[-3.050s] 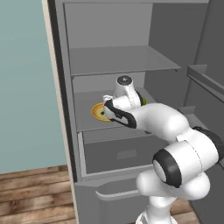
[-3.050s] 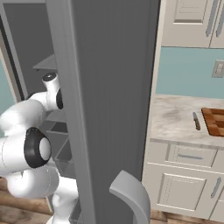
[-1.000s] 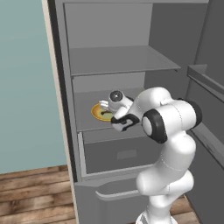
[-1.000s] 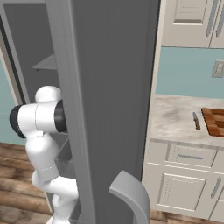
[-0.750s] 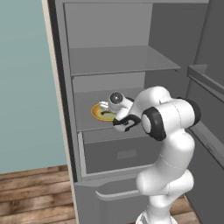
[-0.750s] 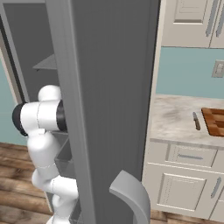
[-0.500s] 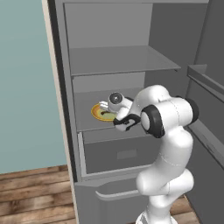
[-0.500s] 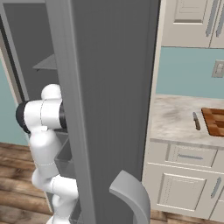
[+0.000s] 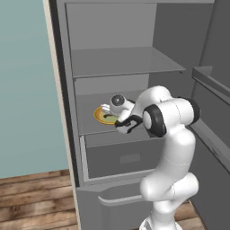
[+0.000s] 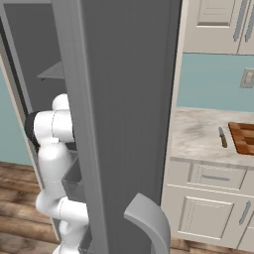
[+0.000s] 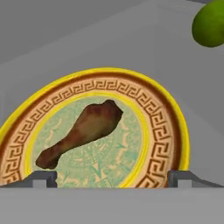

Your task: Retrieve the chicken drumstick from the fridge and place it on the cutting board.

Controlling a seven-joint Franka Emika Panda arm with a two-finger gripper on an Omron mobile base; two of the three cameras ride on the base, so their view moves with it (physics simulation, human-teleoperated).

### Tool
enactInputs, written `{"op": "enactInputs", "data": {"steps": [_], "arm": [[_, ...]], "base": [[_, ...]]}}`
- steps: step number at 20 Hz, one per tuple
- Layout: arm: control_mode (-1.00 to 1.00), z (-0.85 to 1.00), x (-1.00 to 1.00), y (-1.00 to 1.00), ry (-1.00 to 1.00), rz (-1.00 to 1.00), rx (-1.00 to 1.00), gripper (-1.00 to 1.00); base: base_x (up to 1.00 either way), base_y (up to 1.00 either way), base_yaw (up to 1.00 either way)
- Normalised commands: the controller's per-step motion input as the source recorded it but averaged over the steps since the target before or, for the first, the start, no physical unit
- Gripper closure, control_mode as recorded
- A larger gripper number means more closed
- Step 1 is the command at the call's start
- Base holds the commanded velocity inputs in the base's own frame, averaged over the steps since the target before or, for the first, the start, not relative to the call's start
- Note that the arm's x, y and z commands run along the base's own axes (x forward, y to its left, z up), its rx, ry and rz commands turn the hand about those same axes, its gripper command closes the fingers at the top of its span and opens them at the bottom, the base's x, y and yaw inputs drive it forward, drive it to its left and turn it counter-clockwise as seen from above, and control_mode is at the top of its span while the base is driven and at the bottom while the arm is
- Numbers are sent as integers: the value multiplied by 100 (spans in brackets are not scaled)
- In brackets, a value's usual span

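Since three seconds ago the arm has folded in on itself: the elbow, then low and out toward the camera, now stands raised beside the fridge (image 9: 112, 63) opening, and the wrist has slid left along the middle shelf. Over the last second the change is slight, a small creep of the hand toward the plate (image 9: 99, 114). Judged meaning: approach is nearly finished, grasp not yet made.

Chicken drumstick (image 11: 81, 131) lies flat on the yellow-rimmed patterned plate (image 11: 170, 127), on the middle fridge shelf above the pull-out drawer (image 9: 128, 157). In the hand view its plump end points up-right and the thin bone end down-left, just beyond the left fingertip. A green rounded fruit (image 11: 211, 24) sits further back on the same shelf, well apart from the plate.

Tool (image 11: 112, 178): jaws spread wide, fingertips (image 11: 43, 178) at either side of the plate's near half, nothing between them. Empty.

Arm pose: hand reaches in over the plate from the plate's right; forearm runs back to the bulky elbow outside the shelf.

Cutting board (image 10: 243, 139) waits on the countertop (image 10: 198, 136) right of the fridge door (image 10: 124, 99), a small knife (image 10: 222, 137) just beside it.
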Motion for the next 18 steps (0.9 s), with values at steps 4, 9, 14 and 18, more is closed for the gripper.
{"op": "enactInputs", "data": {"steps": [4, 9, 14, 18], "arm": [[-100, 6, 47, 0, 20, 0, 4, -100], [-100, 16, 10, 0, 10, 0, 3, -100], [-100, 34, 0, 0, 1, -1, 6, -100], [-100, 0, 0, 0, 0, 0, 0, -100]], "base": [[0, 0, 0], [0, 0, 0], [0, 0, 0], [0, 0, 0]]}}
